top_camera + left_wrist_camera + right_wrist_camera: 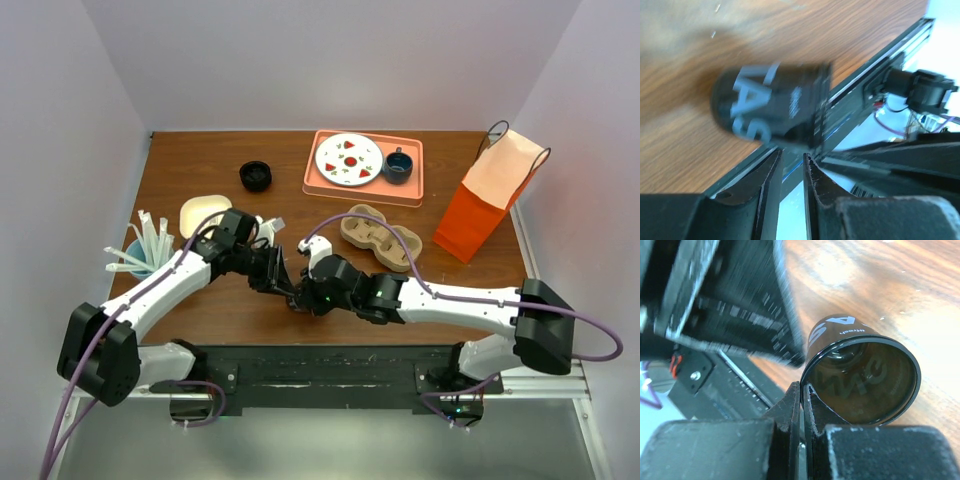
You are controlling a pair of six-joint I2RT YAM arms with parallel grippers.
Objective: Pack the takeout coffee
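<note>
The takeout coffee [865, 375] is a dark, see-through cup with white letters. It lies on its side just above the wooden table's front edge, its open mouth facing the right wrist camera. My right gripper [802, 386] is shut on its rim, one finger inside and one outside. In the left wrist view the cup [775, 105] hangs just past my left gripper [791, 155], whose jaws stand a little apart with nothing between them. From above, both grippers [283, 283] [303, 297] meet at the front middle and mostly hide the cup.
An orange paper bag [490, 200] stands open at the right. A cardboard cup carrier [380, 238] lies beside it. The pink tray [312, 185] holds a plate [348, 158] and a blue mug [398, 165]. A black disc [256, 176], a cream dish [203, 212] and a cup of utensils [145, 255] sit at the left.
</note>
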